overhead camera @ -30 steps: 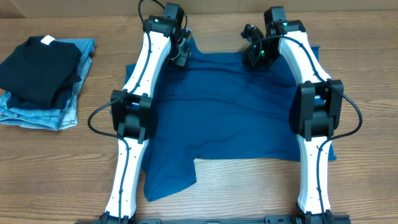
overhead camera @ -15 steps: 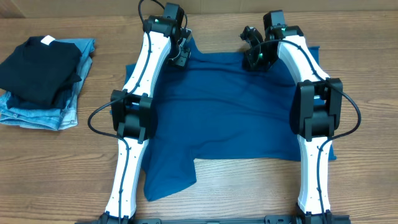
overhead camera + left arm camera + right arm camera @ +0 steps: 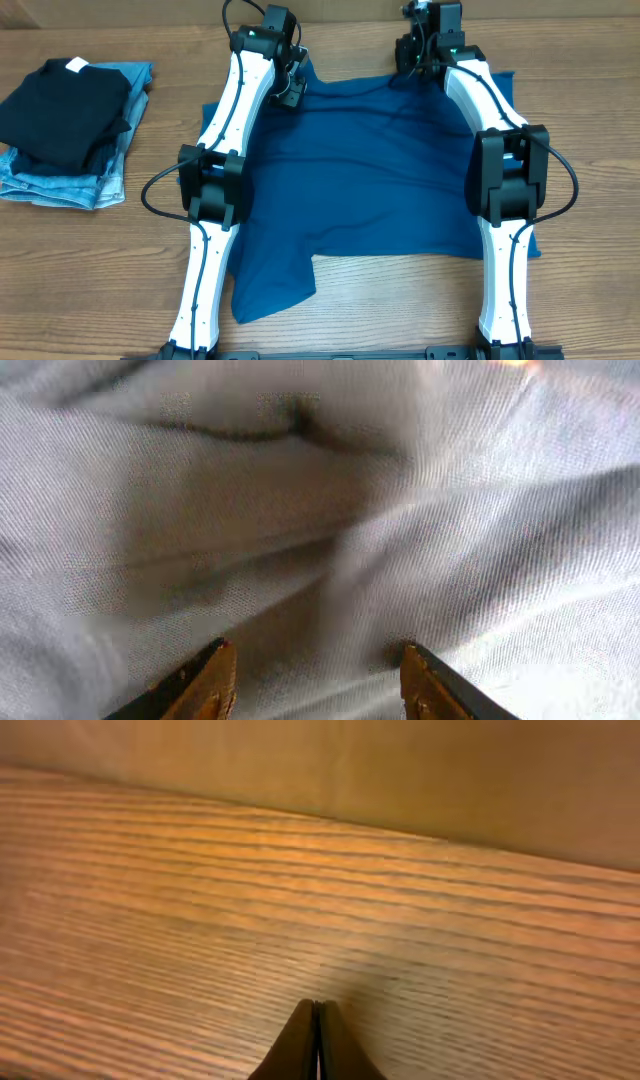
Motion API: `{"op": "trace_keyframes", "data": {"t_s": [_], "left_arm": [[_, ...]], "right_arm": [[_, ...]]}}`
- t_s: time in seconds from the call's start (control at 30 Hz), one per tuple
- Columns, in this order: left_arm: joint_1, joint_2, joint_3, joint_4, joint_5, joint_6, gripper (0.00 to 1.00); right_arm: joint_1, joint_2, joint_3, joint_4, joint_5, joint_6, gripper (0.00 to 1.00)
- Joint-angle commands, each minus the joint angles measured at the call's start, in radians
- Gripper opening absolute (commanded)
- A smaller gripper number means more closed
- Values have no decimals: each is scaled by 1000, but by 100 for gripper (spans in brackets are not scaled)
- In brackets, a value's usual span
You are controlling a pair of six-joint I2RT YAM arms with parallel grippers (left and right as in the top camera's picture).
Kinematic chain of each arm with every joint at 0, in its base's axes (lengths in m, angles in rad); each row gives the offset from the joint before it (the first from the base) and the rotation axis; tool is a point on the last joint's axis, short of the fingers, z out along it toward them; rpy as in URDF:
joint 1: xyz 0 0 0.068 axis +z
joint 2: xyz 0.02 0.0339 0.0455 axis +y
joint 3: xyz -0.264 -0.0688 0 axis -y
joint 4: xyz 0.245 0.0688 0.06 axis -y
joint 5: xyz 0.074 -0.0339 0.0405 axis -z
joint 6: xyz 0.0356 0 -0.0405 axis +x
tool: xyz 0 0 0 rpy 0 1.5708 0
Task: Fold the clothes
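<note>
The large teal-blue soft short-sleeved shirt (image 3: 370, 170) lies flat, no fold made, with the left gripper (image 3: 315, 657) spread at eleven o'clock and the right gripper (image 3: 317, 1020) pressed together at one.

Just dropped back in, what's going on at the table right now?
Two arms are working on the blue shirt, which lies spread out on the table, not yet folded. The left gripper is open over fabric at the shirt's far edge. The right gripper is shut and empty over bare wood past that edge. A black garment on jeans lies aside.
</note>
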Motion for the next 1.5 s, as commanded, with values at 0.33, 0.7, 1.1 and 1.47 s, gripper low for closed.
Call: {"op": "trace_keyframes", "data": {"t_s": [0.33, 0.7, 1.1, 1.47], "left_arm": [[-29, 2, 50, 127, 0, 223, 47], [-70, 2, 50, 388, -182, 270, 69], [-16, 3, 50, 490, -141, -170, 71], [-56, 5, -23, 536, -157, -463, 60]], "right_arm": [[-12, -151, 80, -487, 41, 36, 4], [-13, -151, 80, -824, 22, 85, 12], [-13, -151, 80, -885, -46, 99, 31], [-13, -151, 80, -898, -46, 99, 32]]}}
